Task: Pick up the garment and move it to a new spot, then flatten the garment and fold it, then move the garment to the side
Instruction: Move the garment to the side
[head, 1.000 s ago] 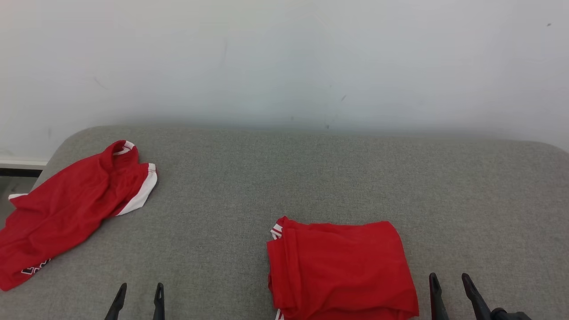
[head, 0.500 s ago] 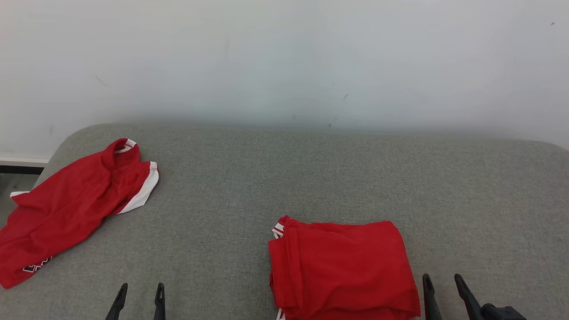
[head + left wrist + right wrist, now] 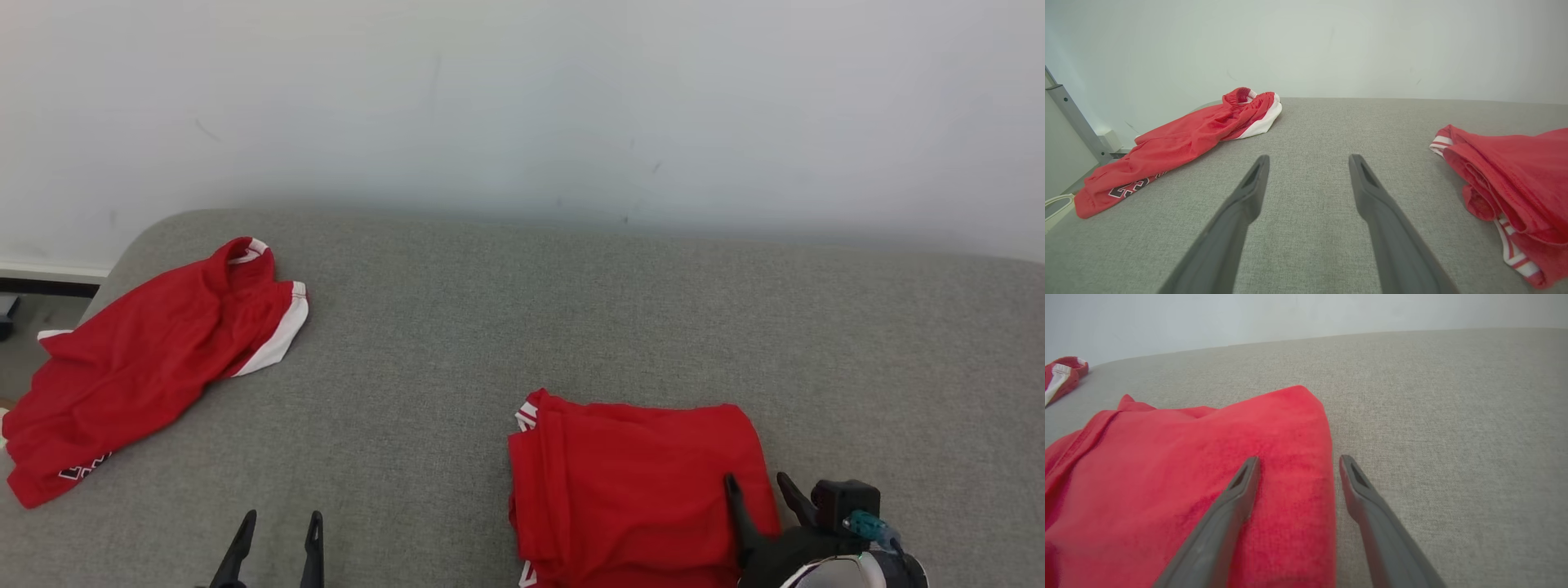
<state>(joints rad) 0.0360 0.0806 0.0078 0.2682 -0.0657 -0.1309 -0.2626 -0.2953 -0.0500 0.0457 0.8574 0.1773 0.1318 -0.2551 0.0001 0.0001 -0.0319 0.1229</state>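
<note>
Two spread grippers: right gripper (image 3: 753, 482) straddles the right edge of folded garment (image 3: 629, 482); left gripper (image 3: 282, 516) hangs left of it over grey cushion (image 3: 571, 327). Advise pinching all layers, then sliding low to keep folds.

Left pincer (image 3: 1309, 159): fingers spread wide, nothing between them, over the grey fabric bench (image 3: 1310, 118). Folded red garment (image 3: 1515, 171) with white-striped trim lies at right. Crumpled red garment (image 3: 1180, 139) with a white panel lies far left; its dark numerals possibly read "33". Pale wall (image 3: 1306, 45) behind.
</note>
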